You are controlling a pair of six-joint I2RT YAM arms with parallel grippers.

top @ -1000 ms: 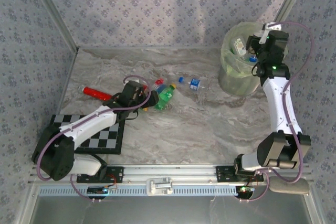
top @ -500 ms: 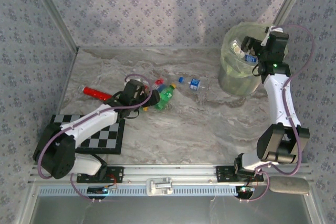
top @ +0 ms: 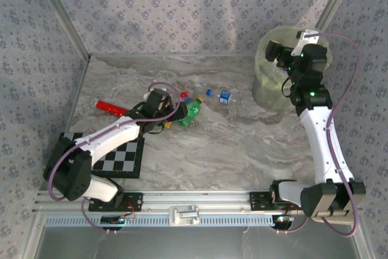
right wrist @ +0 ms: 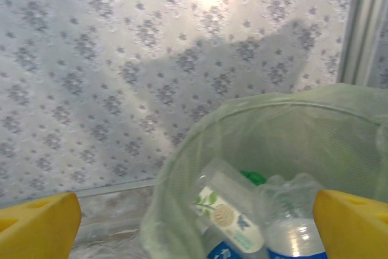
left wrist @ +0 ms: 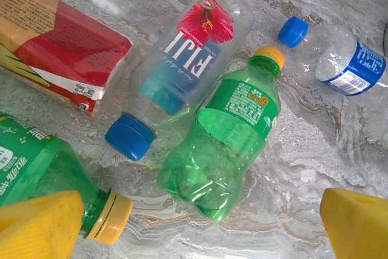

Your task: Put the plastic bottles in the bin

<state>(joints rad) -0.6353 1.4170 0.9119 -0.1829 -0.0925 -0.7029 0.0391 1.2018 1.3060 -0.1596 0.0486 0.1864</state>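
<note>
My left gripper (left wrist: 197,228) hangs with jaws wide and empty over the bottle cluster left of centre on the tabletop (top: 242,144). The risk is crowding: the dented green bottle (left wrist: 227,137) lies against the Fiji bottle (left wrist: 185,65), and a second green bottle (left wrist: 42,168) sits under one finger (left wrist: 36,225), so closing may pinch two — or squirt one away; that arm stretches low from the near left corner. My right gripper (right wrist: 194,222), jaws apart and holding nothing, is raised above the bin (right wrist: 182,168) at the far right corner; retreating low could snag its liner — or tip it.
</note>
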